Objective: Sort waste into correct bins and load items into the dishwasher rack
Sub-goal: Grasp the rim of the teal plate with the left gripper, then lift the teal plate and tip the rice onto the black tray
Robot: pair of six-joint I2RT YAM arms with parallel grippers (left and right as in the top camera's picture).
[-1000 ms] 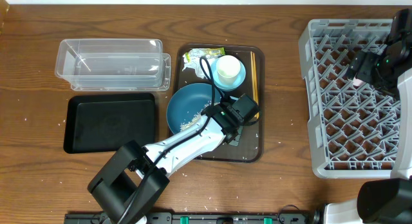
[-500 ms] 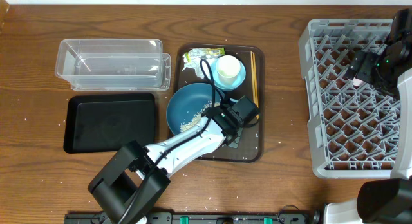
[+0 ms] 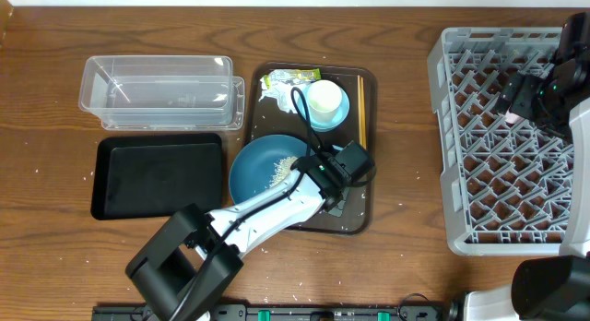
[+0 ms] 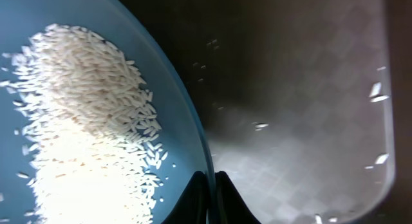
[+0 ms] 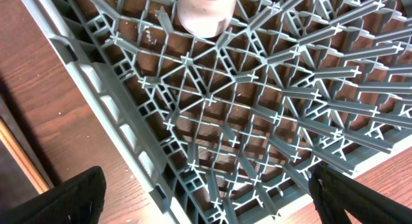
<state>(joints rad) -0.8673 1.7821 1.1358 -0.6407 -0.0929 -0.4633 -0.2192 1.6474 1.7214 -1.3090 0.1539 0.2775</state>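
The large blue dish (image 3: 263,173) with loose white rice (image 3: 286,167) lies on the brown tray, overhanging its left edge. My left gripper (image 3: 320,166) is shut on the dish's right rim. In the left wrist view the fingers (image 4: 214,185) pinch the rim of the dish (image 4: 172,102), with the rice (image 4: 84,114) heaped inside. A white cup (image 3: 324,98) stands in the small light-blue bowl (image 3: 342,110). The snack wrapper (image 3: 288,79) and the chopsticks (image 3: 362,109) lie on the tray. My right gripper (image 3: 532,95) (image 5: 209,188) is open above the dishwasher rack (image 3: 442,127) (image 5: 257,121), near a pink cup (image 3: 510,110) (image 5: 205,8). No tissue shows.
The clear tub (image 3: 157,89) stands at the back left, with the black tray (image 3: 157,178) in front of it. The brown serving tray (image 3: 359,215) is in the middle. A few rice grains lie on the table near the front edge (image 3: 295,296).
My left gripper has dragged the blue dish left and a little toward the front, so it now sticks out past the brown tray's left edge. The right arm has not moved.
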